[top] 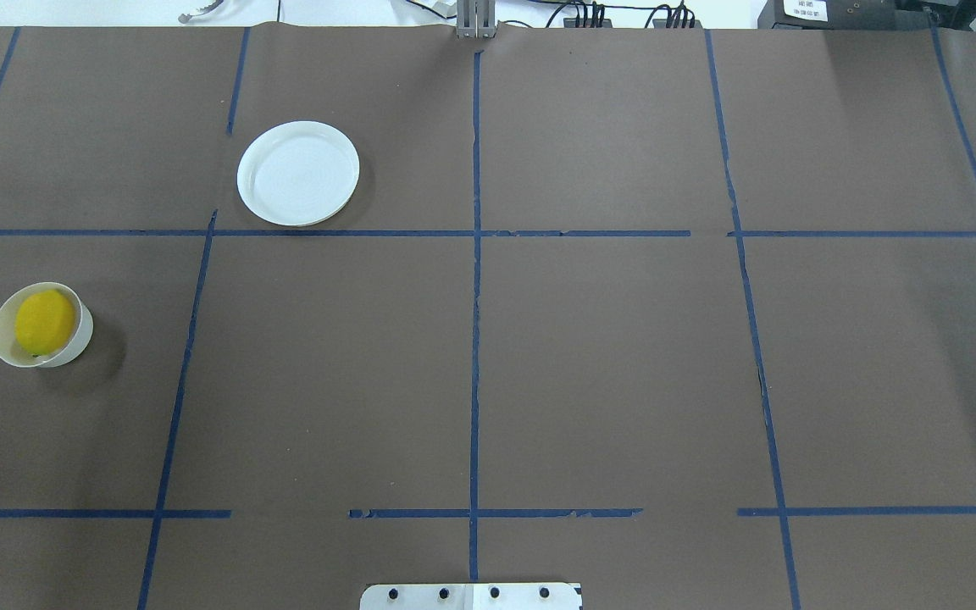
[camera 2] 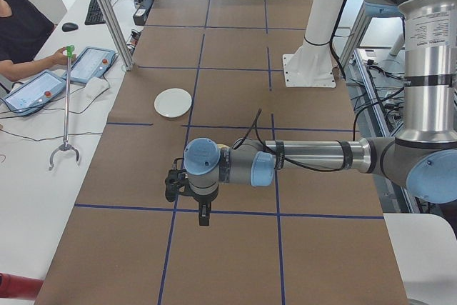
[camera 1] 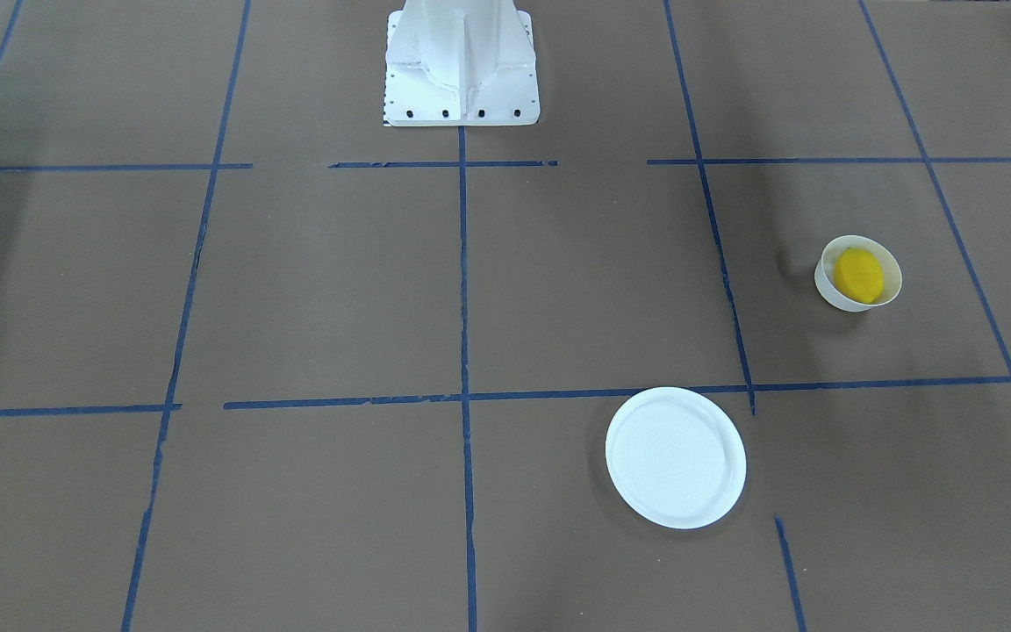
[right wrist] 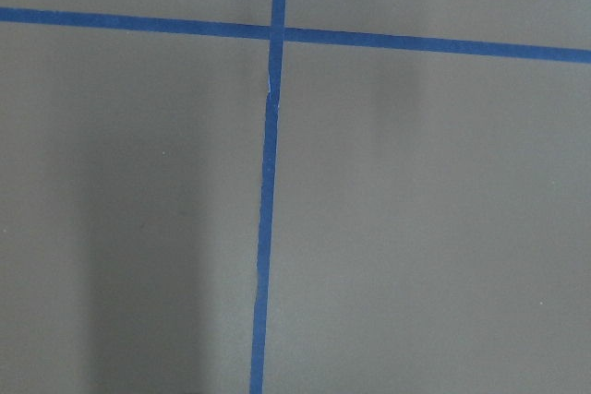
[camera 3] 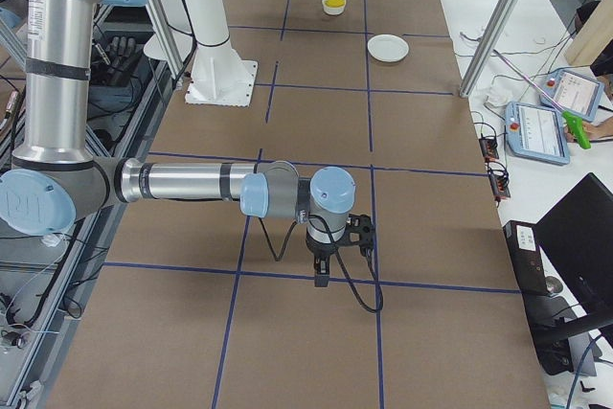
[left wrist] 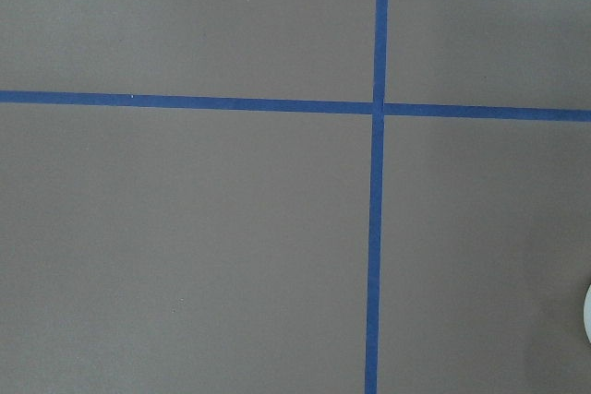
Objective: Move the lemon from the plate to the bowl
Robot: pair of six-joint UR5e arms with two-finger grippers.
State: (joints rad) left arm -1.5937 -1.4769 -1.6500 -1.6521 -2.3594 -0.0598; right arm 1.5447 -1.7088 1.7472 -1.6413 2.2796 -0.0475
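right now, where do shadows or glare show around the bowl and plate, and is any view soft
Overhead exterior: the small deep white bowl throws a soft shadow to its right; the flat round white plate is bright, its ridges nearly washed out; the bright yellow oval lemon looks sharp. Exterior front-facing: the bowl's shadow falls to the view's left. Right wrist-mounted: a faint dark band at left.

Brown paper-covered table (top: 607, 373), marked off into large squares by blue tape lines (top: 474, 339). Standing directly on it, well apart: flat white plate (top: 298, 173) and small white bowl (top: 84, 332). At the robot's edge, a white bolted mounting base (camera 1: 462, 79).
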